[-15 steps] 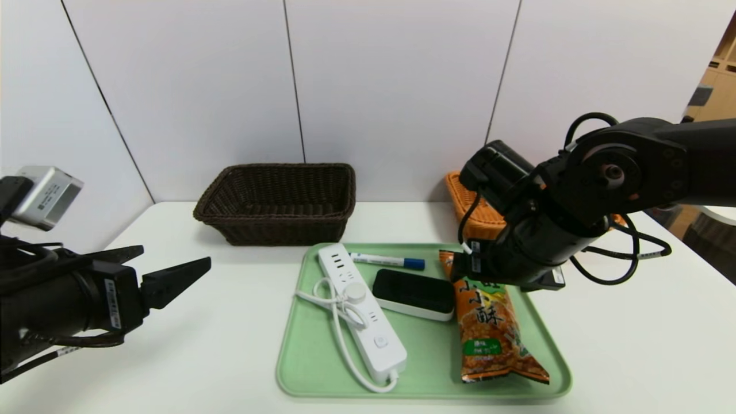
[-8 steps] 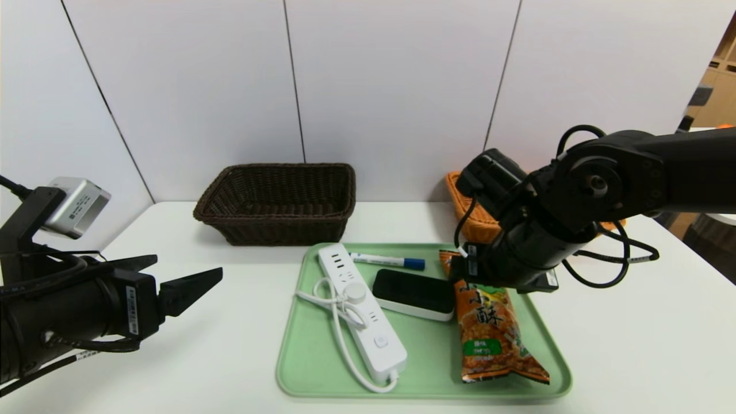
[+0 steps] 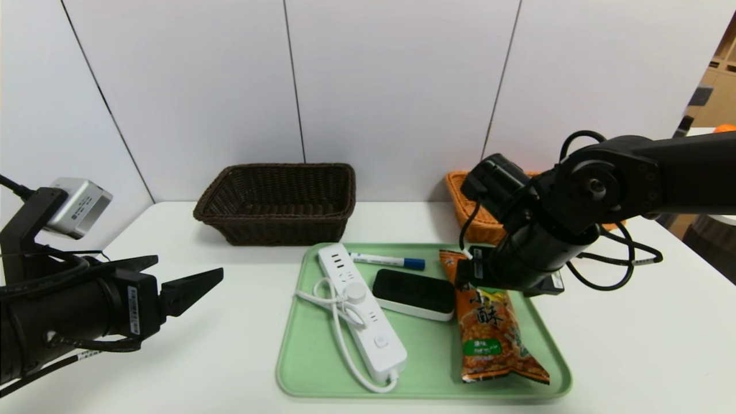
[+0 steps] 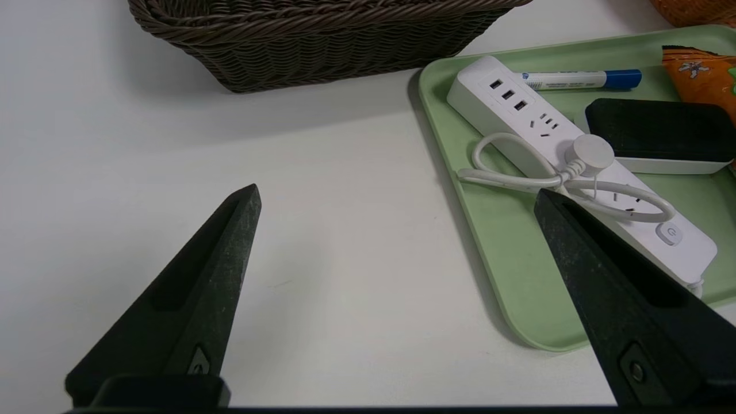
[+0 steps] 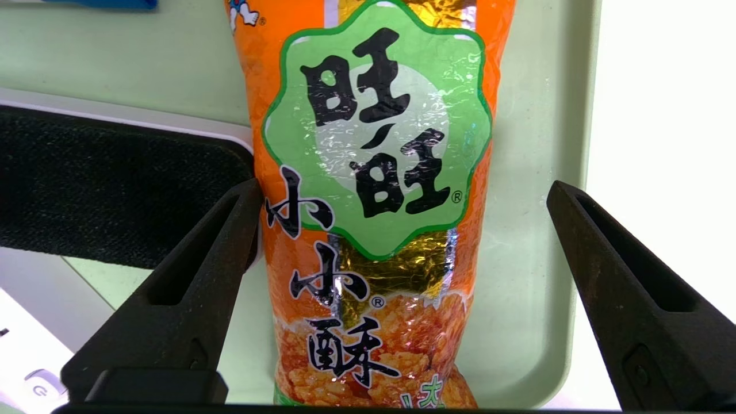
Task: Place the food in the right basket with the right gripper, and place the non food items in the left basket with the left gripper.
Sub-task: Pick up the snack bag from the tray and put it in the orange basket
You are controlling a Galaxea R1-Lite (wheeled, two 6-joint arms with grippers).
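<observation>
The food, a long orange snack bag (image 3: 494, 328) (image 5: 374, 172), lies at the right side of a green tray (image 3: 310, 356). My right gripper (image 5: 402, 187) hangs open just above the bag's upper part, one finger on each side, not touching it. On the tray also lie a white power strip (image 3: 362, 310) (image 4: 575, 167), a black-topped eraser (image 3: 413, 293) and a blue-capped marker (image 3: 388, 261). My left gripper (image 3: 190, 267) (image 4: 397, 192) is open and empty over the bare table left of the tray. The dark brown left basket (image 3: 279, 201) stands behind.
The orange-tan right basket (image 3: 468, 213) stands at the back right, mostly hidden behind my right arm. A loop of black cable (image 3: 627, 259) hangs from that arm over the table. White wall panels close the back of the white table (image 3: 230, 345).
My right arm has sunk a little over the top of the snack bag. My left gripper has moved a short way right toward the tray, then held still. Both stay open.
</observation>
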